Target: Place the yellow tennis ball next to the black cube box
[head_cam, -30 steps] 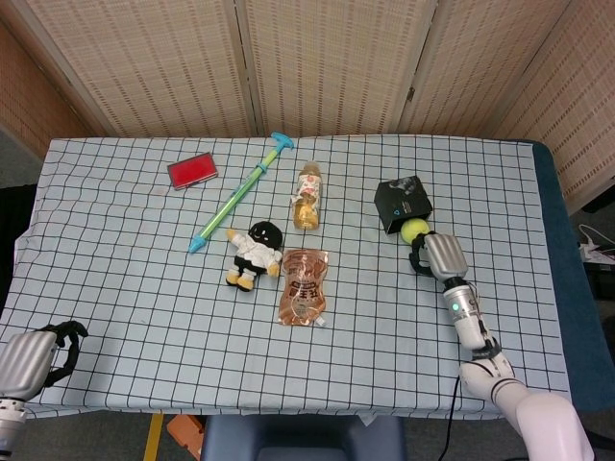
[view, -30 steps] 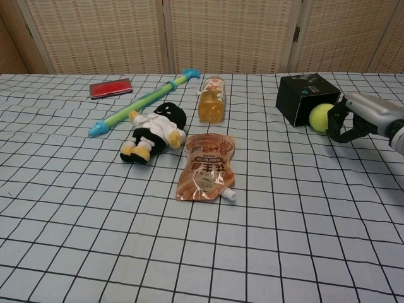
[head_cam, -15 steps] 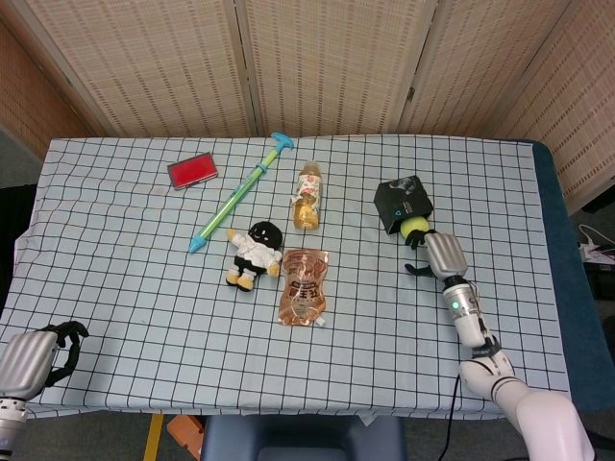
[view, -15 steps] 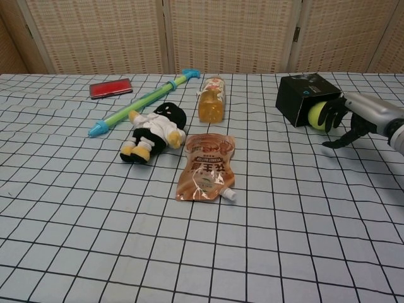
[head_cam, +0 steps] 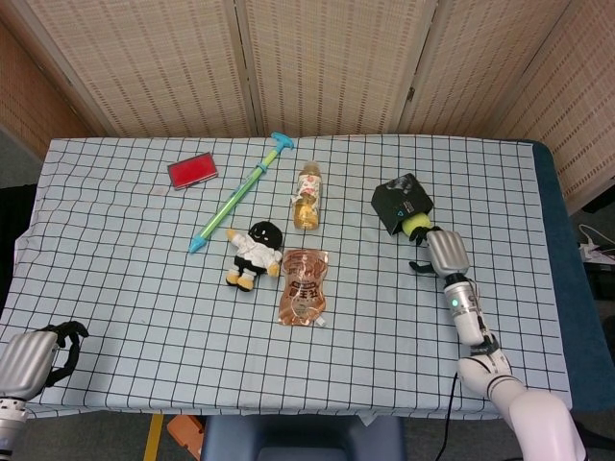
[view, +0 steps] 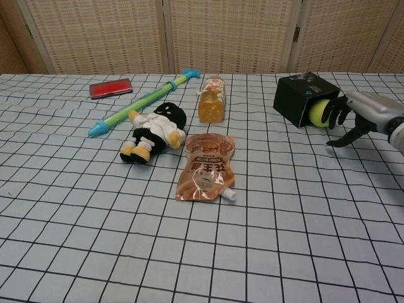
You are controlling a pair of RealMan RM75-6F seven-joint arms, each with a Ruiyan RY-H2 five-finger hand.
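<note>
The right hand [view: 353, 115] has its fingers spread, fingertips apparently touching the yellow felt tennis ball [view: 319, 113]. The ball rests ahead of that hand against the black cardboard cube box [view: 298, 98]. The left hand [head_cam: 38, 355] lies curled, holding nothing.

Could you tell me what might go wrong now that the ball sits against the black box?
The right hand has its fingers on the yellow tennis ball, which presses against the black cube box. Further pushing could shove or turn the box. If the fingers drag on the ball when pulling away, it might roll off across the table.
</note>
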